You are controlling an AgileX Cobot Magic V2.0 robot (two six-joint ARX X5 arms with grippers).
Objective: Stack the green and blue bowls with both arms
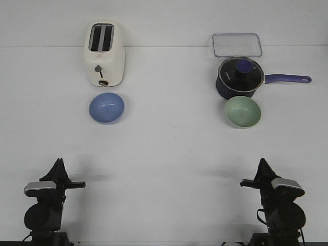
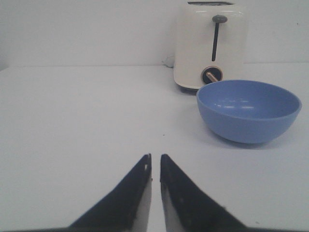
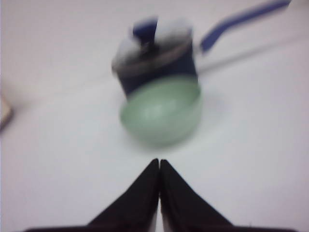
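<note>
White tabletop throughout. My left gripper, nearly closed and empty, faces the blue bowl, ahead by the toaster. My right gripper, closed and empty, faces the green bowl, ahead against the saucepan. Each arm takes its near bowl.

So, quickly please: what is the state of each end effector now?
Left end effector: closed, holding nothing, short of the blue bowl.
Right end effector: closed, holding nothing, short of the green bowl.
</note>
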